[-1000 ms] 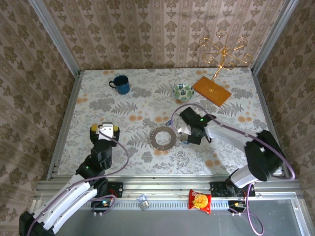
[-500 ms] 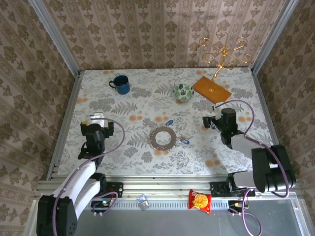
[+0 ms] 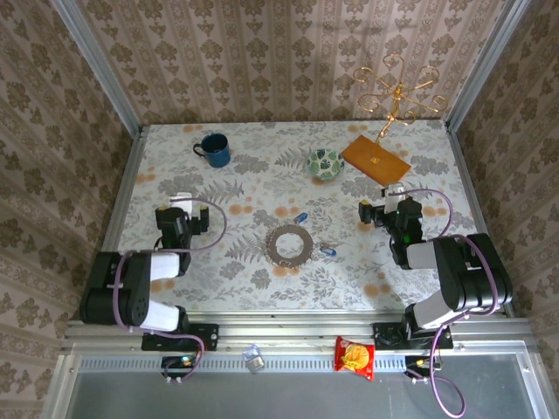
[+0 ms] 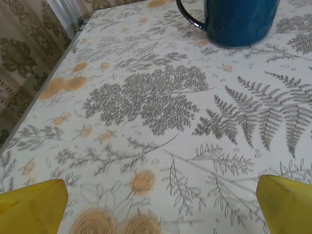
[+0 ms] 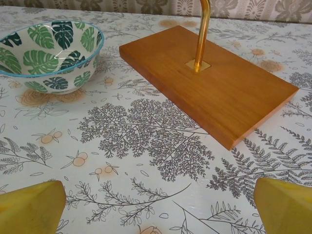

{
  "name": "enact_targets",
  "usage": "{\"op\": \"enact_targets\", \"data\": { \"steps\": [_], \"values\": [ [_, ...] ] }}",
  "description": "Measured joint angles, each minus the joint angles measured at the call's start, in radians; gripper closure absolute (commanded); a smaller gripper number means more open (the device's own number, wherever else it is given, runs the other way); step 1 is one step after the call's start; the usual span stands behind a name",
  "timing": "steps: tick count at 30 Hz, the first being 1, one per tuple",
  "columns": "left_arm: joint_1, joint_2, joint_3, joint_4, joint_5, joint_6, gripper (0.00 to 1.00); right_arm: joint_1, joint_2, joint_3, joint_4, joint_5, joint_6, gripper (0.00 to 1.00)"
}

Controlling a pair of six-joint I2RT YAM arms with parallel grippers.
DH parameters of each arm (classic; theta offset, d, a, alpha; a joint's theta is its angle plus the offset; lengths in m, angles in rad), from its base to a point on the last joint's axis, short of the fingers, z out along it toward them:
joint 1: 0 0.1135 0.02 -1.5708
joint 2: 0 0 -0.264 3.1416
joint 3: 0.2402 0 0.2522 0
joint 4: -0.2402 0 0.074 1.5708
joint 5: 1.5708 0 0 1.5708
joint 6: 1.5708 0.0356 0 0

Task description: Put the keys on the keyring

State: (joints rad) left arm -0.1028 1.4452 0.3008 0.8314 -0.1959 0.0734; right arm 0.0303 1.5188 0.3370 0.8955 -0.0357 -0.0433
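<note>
The keyring (image 3: 290, 244), a flat grey-brown ring, lies in the middle of the table. One blue-headed key (image 3: 301, 216) rests just beyond it and the other key (image 3: 327, 251) just to its right, both outside the ring. My left gripper (image 3: 182, 204) sits far left of the ring, open, low over bare tablecloth (image 4: 161, 209). My right gripper (image 3: 390, 202) is off to the right of the ring, also open with nothing between its fingers (image 5: 158, 207), facing the wooden base (image 5: 209, 80).
A blue mug (image 3: 214, 149) (image 4: 239, 19) stands at the back left. The green leaf-patterned bowl (image 3: 325, 162) (image 5: 48, 53) sits beside the wooden base (image 3: 376, 160) of a gold stand (image 3: 397, 87). A snack packet (image 3: 355, 356) lies on the front rail.
The right gripper has drawn back from beside the ring to the right side, uncovering both keys. The left arm has folded back towards the left and is still moving.
</note>
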Motion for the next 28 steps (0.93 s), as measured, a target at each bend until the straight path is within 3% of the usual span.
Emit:
{"op": "enact_targets", "data": {
  "steps": [2,6,15,28],
  "values": [
    [0.013,0.081,0.004,0.108,0.014,0.006,0.00,-0.001,0.000,0.000,0.000,-0.002,0.003,0.00],
    [0.026,0.117,0.004,0.144,0.035,0.007,0.00,-0.002,0.000,0.000,0.018,-0.002,0.013,0.00],
    [0.032,0.117,0.051,0.142,-0.014,0.000,0.00,-0.002,0.000,0.021,-0.005,0.053,0.049,0.00],
    [0.056,0.117,0.056,0.134,0.002,-0.007,0.00,-0.002,0.002,0.056,-0.040,0.109,0.072,0.00]
  ]
}}
